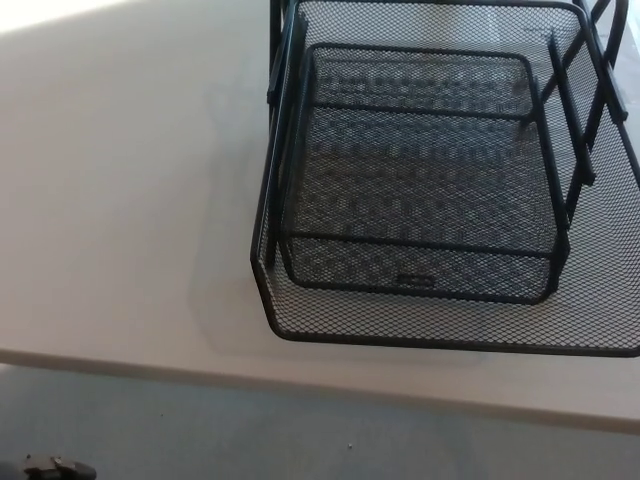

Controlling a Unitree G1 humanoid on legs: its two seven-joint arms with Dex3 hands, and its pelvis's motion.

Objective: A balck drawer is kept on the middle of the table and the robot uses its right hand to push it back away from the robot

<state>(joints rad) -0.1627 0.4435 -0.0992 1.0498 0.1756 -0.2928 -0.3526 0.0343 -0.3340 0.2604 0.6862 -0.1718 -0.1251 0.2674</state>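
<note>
**Drawer waiting, right hand not in view**

The front rim should be met squarely by the right hand and pushed straight, so the drawer (420, 190) is not skewed. Only a bit of the left hand is seen, so their state cannot be told. The black mesh drawer sits on the table (120, 200), its front near the edge.

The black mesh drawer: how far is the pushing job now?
Nothing looks done: the black mesh drawer sits near the front edge of the white table. Only the edge of the left robot hand is in view, away from the drawer. The whole push away by the right hand is left.
</note>
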